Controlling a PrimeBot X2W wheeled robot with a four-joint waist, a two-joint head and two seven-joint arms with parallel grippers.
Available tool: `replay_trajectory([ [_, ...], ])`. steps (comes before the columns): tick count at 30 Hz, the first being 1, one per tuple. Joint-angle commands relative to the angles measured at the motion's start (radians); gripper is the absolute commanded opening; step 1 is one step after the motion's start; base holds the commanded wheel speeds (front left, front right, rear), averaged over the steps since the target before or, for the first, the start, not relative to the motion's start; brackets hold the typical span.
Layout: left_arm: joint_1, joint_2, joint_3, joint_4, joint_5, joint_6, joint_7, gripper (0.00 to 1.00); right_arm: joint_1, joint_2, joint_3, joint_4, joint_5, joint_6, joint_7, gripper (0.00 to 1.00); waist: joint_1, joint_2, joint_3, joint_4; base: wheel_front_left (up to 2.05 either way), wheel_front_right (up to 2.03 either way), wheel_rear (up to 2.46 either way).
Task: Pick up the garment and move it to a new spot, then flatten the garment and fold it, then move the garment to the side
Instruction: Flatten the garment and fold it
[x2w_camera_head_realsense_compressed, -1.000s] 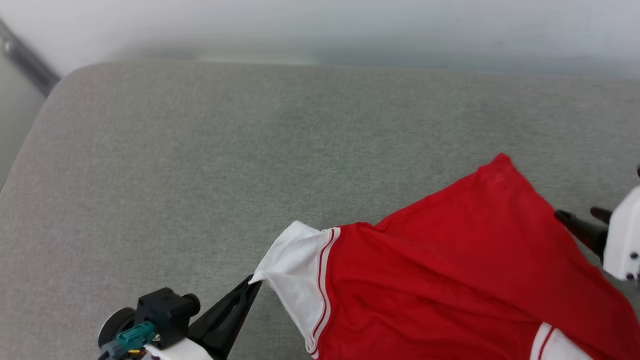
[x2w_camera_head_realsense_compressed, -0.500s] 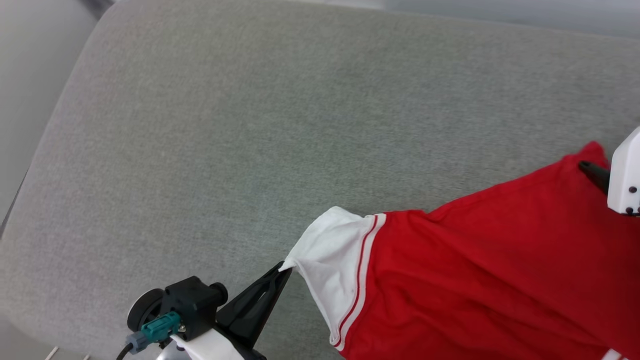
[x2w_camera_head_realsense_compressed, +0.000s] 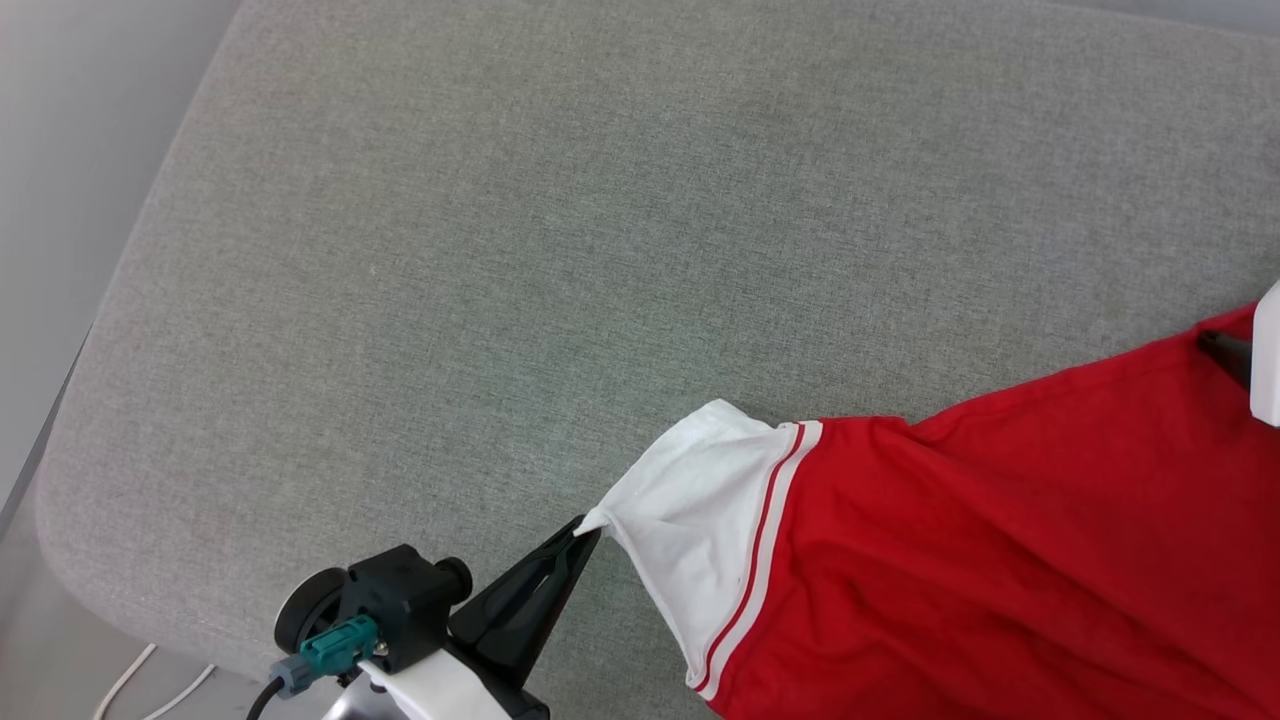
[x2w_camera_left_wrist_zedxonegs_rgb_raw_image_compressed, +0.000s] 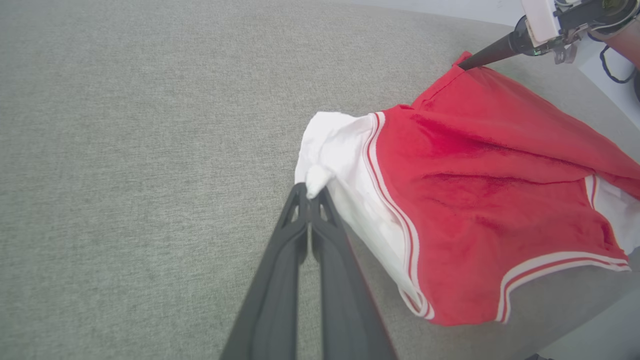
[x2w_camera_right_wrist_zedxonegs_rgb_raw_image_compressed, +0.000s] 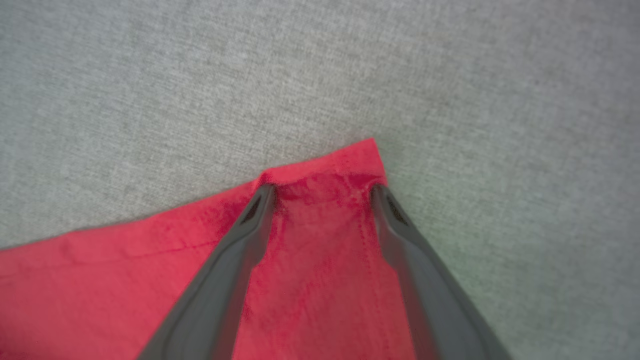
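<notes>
My left gripper (x2w_camera_head_realsense_compressed: 588, 528) is pinching the jersey (x2w_camera_head_realsense_compressed: 1000, 560) by the tip of its white sleeve (x2w_camera_head_realsense_compressed: 700, 520), jaws clamped. The red body is lying rightward across the grey cushion (x2w_camera_head_realsense_compressed: 500, 250). My right gripper (x2w_camera_right_wrist_zedxonegs_rgb_raw_image_compressed: 321, 190) is resting on its far hem corner (x2w_camera_right_wrist_zedxonegs_rgb_raw_image_compressed: 350, 160), jaws spread wide. Beyond, bare cushion is stretching away; its rounded edge is curving at my left.

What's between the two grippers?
The red shirt, in the left wrist view: left gripper pinches its white sleeve, right gripper sits open on its corner.
</notes>
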Motion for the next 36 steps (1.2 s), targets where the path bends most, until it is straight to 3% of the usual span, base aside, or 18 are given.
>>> replay_trajectory([
  [1, -0.015, -0.004, -0.002, 0.002, 0.004, -0.003, -0.007, 0.0, 0.057, 0.028, 0.032, 0.037, 0.021, 0.0, 0.01, 1.0, 0.0, -0.0001, 0.002, 0.002, 0.0, 0.0, 0.0],
  [2, -0.015, -0.004, -0.002, 0.003, 0.003, -0.004, -0.007, 0.0, 0.06, 0.026, 0.039, 0.039, 0.026, 0.002, 0.012, 0.42, 0.0, -0.0001, 0.002, 0.003, 0.0, 0.0, 0.0],
  [3, -0.016, -0.005, -0.003, 0.005, 0.003, -0.004, -0.005, 0.0, 0.06, 0.023, 0.047, 0.035, 0.027, 0.002, 0.005, 0.0, 0.0, -0.0001, 0.001, 0.003, 0.0, 0.0, 0.0],
  [12, -0.011, 0.006, 0.007, 0.009, -0.006, 0.002, -0.013, 0.0, -0.008, 0.014, 0.045, 0.036, 0.051, 0.001, -0.138, 0.0, 0.0, -0.0001, -0.066, -0.027, 0.0, 0.0, 0.0],
  [21, 0.001, 0.054, 0.06, -0.03, -0.01, 0.027, -0.017, 0.0, -0.047, 0.0, 0.06, 0.036, 0.099, 0.0, -0.297, 0.0, 0.0, -0.0001, -0.178, -0.105, 0.0, 0.0, 0.0],
  [28, 0.016, 0.109, 0.144, -0.077, -0.015, 0.051, -0.056, 0.0, -0.052, -0.025, 0.097, -0.061, 0.157, 0.0, -0.393, 0.0, 0.0, -0.0001, -0.258, -0.18, 0.0, 0.0, 0.0],
  [36, -0.045, 0.166, 0.243, -0.16, 0.013, 0.061, -0.105, 0.0, -0.066, -0.005, 0.047, -0.2, 0.218, 0.0, -0.434, 0.0, 0.0, -0.0001, -0.322, -0.253, 0.0, 0.0, 0.0],
])
